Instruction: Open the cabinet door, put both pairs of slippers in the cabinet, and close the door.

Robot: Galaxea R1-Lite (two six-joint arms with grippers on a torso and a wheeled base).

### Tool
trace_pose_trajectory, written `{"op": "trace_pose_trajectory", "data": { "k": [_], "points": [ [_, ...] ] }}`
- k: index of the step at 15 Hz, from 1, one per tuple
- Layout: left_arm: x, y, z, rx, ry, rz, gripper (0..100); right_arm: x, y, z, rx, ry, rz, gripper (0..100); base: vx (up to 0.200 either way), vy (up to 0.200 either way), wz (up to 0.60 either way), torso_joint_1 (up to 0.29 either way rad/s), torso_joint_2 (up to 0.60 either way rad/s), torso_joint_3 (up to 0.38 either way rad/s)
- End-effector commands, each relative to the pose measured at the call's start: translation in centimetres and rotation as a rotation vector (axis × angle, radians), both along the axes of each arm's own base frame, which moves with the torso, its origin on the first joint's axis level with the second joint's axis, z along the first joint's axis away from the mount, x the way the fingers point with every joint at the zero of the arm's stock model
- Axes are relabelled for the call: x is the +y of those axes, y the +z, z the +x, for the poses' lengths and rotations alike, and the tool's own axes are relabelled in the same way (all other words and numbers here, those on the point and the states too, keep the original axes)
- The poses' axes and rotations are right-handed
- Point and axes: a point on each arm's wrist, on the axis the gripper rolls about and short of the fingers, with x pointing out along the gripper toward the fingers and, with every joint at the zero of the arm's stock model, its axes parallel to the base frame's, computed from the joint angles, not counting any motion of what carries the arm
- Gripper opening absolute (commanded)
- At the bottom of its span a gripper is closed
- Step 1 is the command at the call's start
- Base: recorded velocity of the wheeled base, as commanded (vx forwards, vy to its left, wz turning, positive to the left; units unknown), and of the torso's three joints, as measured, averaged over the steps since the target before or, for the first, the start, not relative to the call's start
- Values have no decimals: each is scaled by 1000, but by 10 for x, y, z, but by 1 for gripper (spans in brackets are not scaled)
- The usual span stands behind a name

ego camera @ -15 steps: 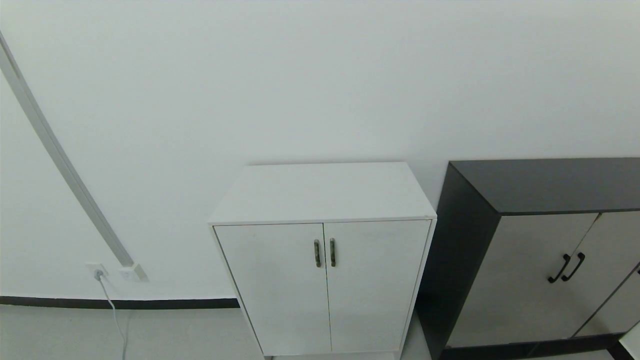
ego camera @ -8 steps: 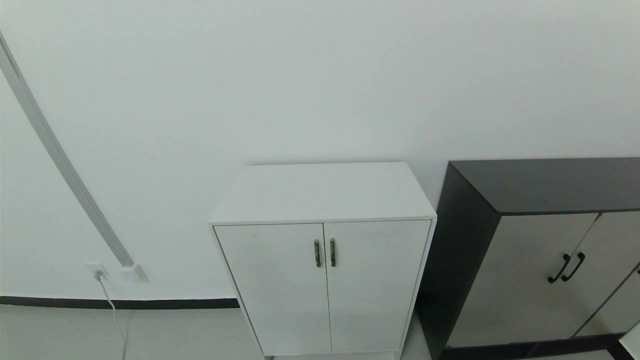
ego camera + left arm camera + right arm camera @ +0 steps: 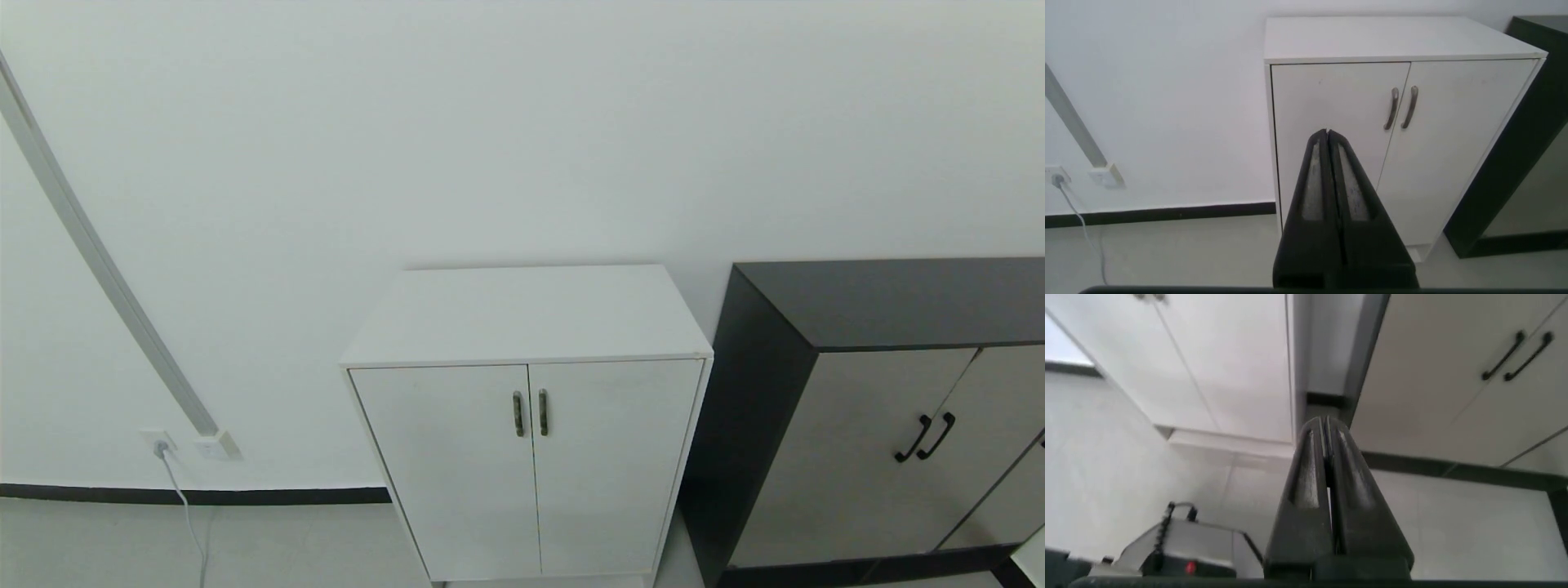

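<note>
Pointing toward the white cabinet [image 3: 1331, 90], left gripper [image 3: 1327, 139] has its fingers pressed flat together, nothing held; its tip lines up with the cabinet's left door [image 3: 1323, 106], short of the cabinet. Right gripper [image 3: 1325, 425] is likewise closed tight and empty, aimed low at the narrow gap beside the white cabinet's right bottom corner, over the floor [image 3: 1143, 482].

White cabinet stands against the wall [image 3: 522, 122], both doors flush shut. Two dark vertical handles [image 3: 518, 413] sit side by side at the centre seam, near the top of the doors.

Black cabinet [image 3: 865, 408] stands just right of the white cabinet, grey doors shut, with a pair of black handles [image 3: 924, 438]. Left of the white cabinet there is a wall socket [image 3: 159, 445] with a pale cable [image 3: 189, 523] hanging to the floor, a grey trunking strip [image 3: 98, 261] running diagonally up the wall, and black skirting [image 3: 196, 495] along the wall's base.
</note>
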Motion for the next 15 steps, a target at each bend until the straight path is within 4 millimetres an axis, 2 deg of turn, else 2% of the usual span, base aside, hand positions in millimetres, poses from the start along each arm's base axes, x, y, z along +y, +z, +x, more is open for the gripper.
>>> {"op": "trace_pose_trajectory", "data": {
  "k": [1, 15],
  "points": [
    [0, 0, 0, 0, -2, 0, 0, 0, 0, -7, -86, -26, 4, 0, 0, 0, 0, 0, 0, 0],
    [0, 0, 0, 0, 1, 0, 0, 0, -3, -27, -353, -83, 20, 0, 0, 0, 0, 0, 0, 0]
  ]
}}
